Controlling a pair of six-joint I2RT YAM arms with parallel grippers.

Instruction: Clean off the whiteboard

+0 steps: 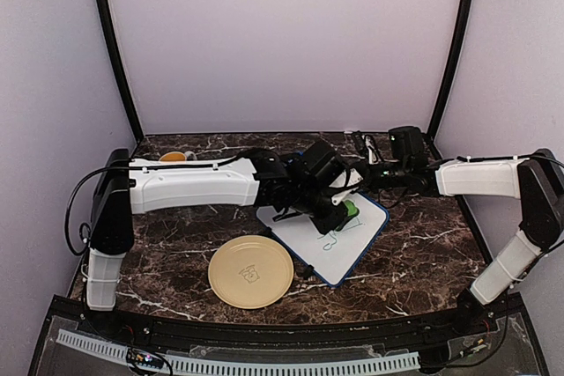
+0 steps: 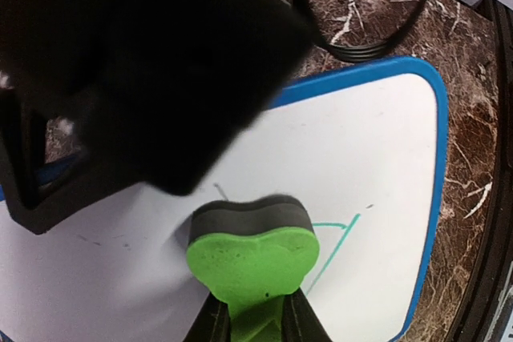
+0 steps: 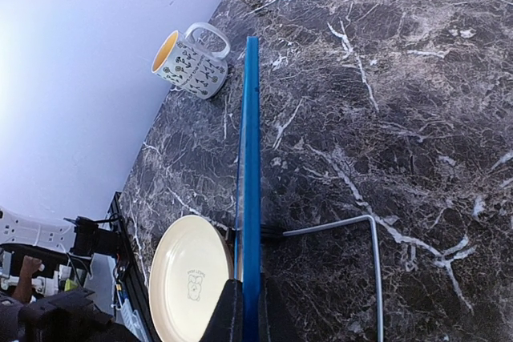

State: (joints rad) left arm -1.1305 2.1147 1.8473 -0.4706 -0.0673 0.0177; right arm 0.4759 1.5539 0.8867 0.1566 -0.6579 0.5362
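Note:
The whiteboard (image 1: 345, 248), white with a blue frame, lies tilted across the middle of the marble table. A teal doodle (image 1: 331, 240) marks its surface. My left gripper (image 1: 339, 215) is shut on a green foam eraser (image 1: 352, 210). In the left wrist view the eraser (image 2: 252, 255) has its dark felt face against the board (image 2: 369, 134), just left of teal lines (image 2: 335, 239). My right gripper (image 1: 364, 184) is shut on the board's far edge. The right wrist view shows that blue edge (image 3: 252, 166) end-on, running up from between the fingers (image 3: 230, 318).
A pale-yellow plate (image 1: 251, 271) lies at the board's near-left corner, also in the right wrist view (image 3: 186, 278). A patterned mug (image 3: 191, 57) stands at the back left. A bent metal wire (image 3: 370, 262) is attached to the board as its stand. A black cable (image 2: 365, 34) loops behind the board.

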